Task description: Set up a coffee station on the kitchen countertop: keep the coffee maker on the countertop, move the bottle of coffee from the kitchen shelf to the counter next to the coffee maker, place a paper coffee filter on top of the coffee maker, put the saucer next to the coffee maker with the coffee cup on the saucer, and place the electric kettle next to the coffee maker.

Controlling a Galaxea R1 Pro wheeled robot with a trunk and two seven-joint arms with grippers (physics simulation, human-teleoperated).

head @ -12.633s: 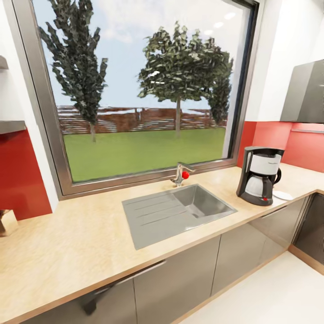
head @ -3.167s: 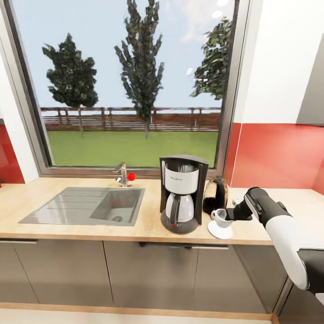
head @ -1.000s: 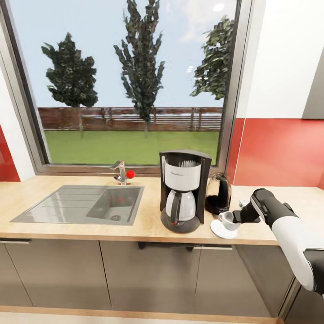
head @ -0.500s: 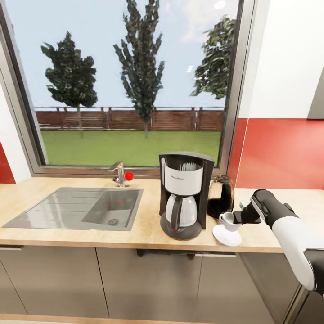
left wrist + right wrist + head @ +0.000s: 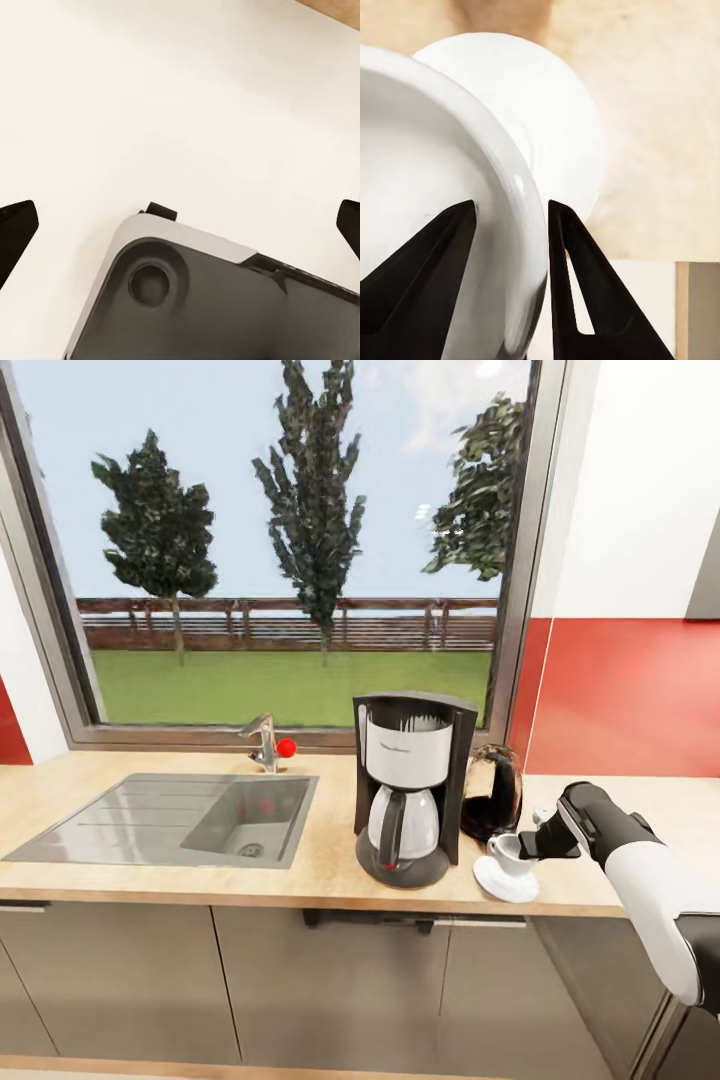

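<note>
The coffee maker (image 5: 405, 790) stands on the countertop (image 5: 100, 785), right of the sink. The dark electric kettle (image 5: 492, 795) sits just behind it to the right. In front of the kettle lies the white saucer (image 5: 505, 881), with the coffee cup (image 5: 506, 852) directly over it; I cannot tell whether they touch. My right gripper (image 5: 530, 847) is shut on the cup's rim. The right wrist view shows black fingers (image 5: 577, 285) on either side of the cup wall (image 5: 427, 172), the saucer (image 5: 555, 120) beneath. My left gripper (image 5: 180, 229) is open over pale floor.
A steel sink (image 5: 170, 825) with a faucet (image 5: 265, 745) takes up the counter's left half under a big window. A red backsplash (image 5: 620, 700) runs behind the counter's right end. Grey cabinet fronts (image 5: 330, 980) are below. The robot's dark base (image 5: 210, 300) appears in the left wrist view.
The head view has shifted slightly. My right gripper still holds the cup over the saucer, in about the same spot beside the kettle as half a second ago.
</note>
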